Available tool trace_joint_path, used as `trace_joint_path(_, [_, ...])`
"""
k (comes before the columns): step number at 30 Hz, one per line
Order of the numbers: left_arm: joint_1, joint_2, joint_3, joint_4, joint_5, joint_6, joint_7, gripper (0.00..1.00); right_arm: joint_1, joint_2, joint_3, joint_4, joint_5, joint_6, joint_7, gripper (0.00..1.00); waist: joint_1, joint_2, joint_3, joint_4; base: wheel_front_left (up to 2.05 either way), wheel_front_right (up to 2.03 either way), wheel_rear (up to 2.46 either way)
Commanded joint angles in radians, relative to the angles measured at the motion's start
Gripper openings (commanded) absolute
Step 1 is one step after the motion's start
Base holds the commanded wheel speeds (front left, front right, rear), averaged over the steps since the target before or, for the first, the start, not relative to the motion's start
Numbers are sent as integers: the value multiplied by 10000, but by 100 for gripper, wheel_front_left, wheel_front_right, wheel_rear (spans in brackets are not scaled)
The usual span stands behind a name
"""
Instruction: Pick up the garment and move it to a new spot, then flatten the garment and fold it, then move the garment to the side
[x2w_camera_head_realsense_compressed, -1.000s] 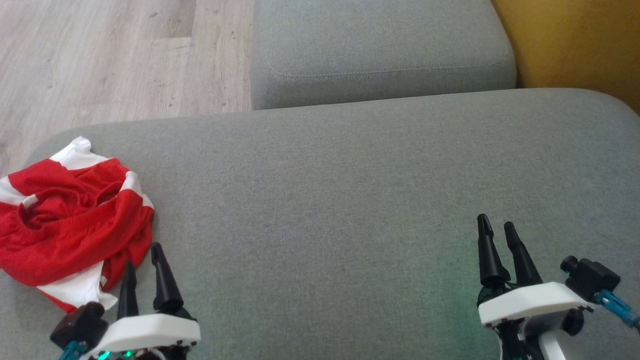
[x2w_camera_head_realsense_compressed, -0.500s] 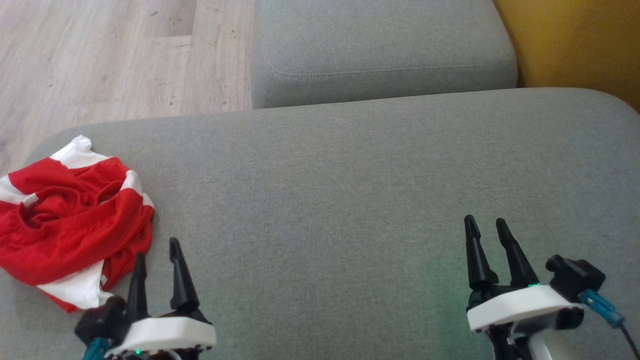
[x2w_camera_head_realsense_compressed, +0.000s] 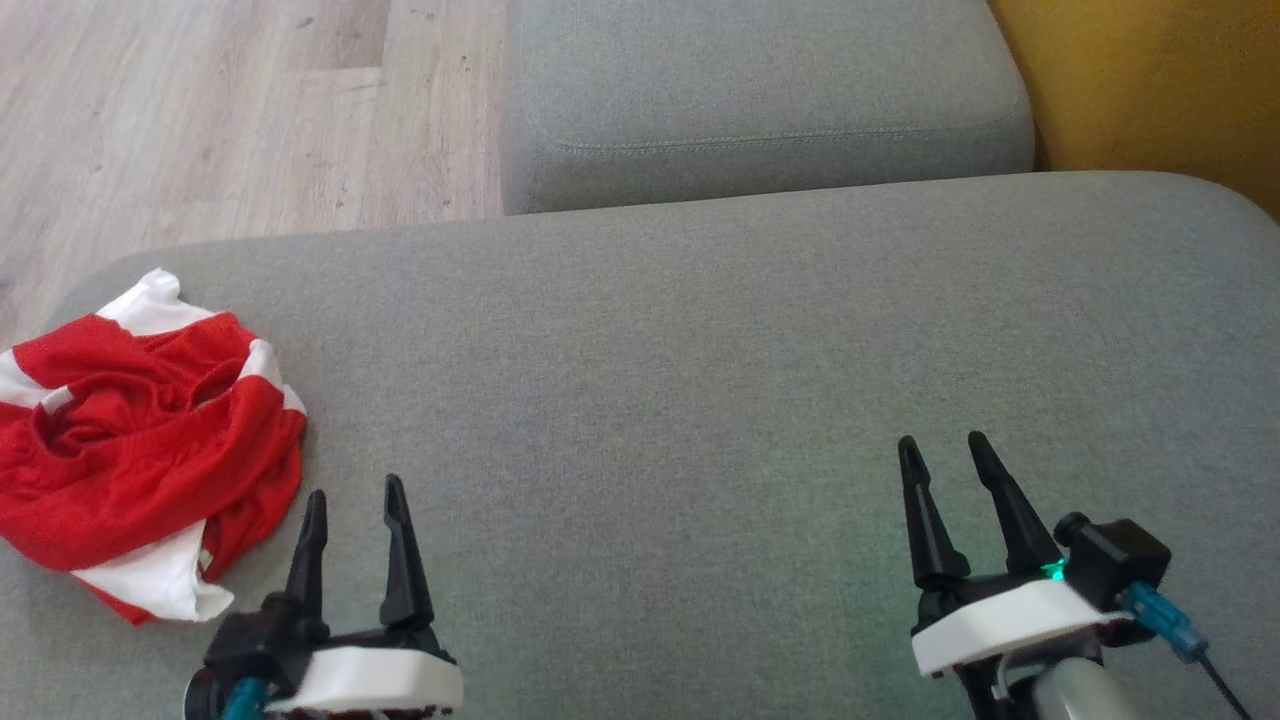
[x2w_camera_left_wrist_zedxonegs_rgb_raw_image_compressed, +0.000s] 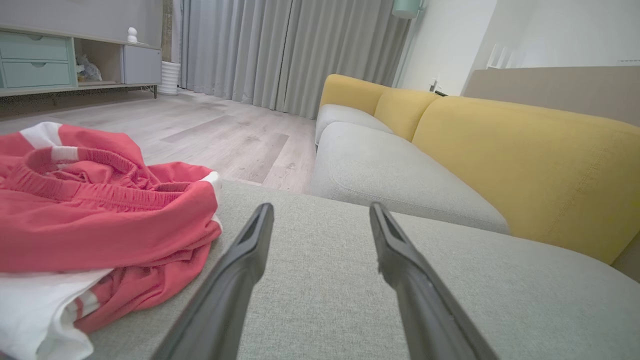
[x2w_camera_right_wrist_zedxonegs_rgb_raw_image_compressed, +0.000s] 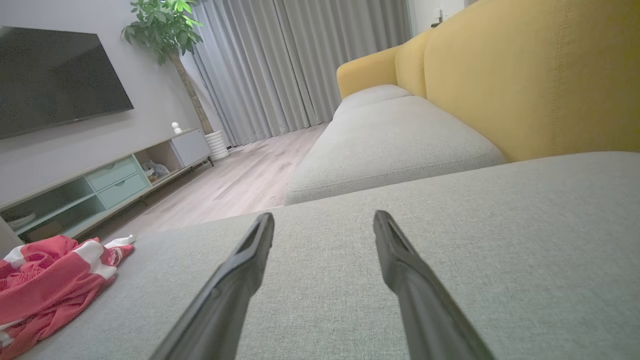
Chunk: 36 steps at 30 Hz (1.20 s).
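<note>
The crumpled red-and-white mesh garment lies heaped at 9 o'clock in the head view. It sits on the grey woven sofa cushion, close to the cushion's left edge, with pale wooden floor beyond at 11 o'clock. The left gripper hovers at 7 o'clock just beside the heap, jaws wide and empty, aimed toward 12 o'clock past the cloth. The right gripper, at 5 o'clock and well apart from the heap, also has wide, empty jaws. A shallow pinch may catch only one slippery layer. A sideways nudge could shove the heap over the edge onto the floor, and pressing too deep might snag the cushion cover.
</note>
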Motion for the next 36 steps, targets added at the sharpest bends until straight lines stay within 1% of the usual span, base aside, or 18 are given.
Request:
trace_joint_path(1, [-362,82,165,-273,325,36,-186,100,-436,-89,290,-293,-309,-7,-192,100,0,-1,10,1,0,0,0])
trace_joint_path(5, [-384,85,59,-216,710,70,-303,100,-475,-93,329,-250,-778,-7,-310,100,0,-1,29,12,0,0,0])
trace_joint_path(8, [-369,87,-37,-66,760,-28,-389,100,-487,-95,303,-210,-1044,-7,-396,100,0,-1,22,25,0,0,0])
trace_joint_path(11, [-386,87,3,8,657,-49,-389,100,-499,-95,278,-180,-1024,-7,-396,100,0,-1,21,23,0,0,0])
trace_joint_path(16, [-407,87,75,139,634,38,-389,100,-509,-95,217,-113,-1055,-7,-396,100,0,-1,-2,1,0,0,0])
trace_joint_path(32, [-447,87,11,411,907,43,-389,100,-526,-95,110,132,-1138,-7,-396,100,0,-1,-69,-18,0,0,0])
trace_joint_path(36, [-504,87,-34,460,1061,60,-389,100,-503,-95,52,130,-1149,-7,-396,100,0,-1,-21,118,0,0,0])
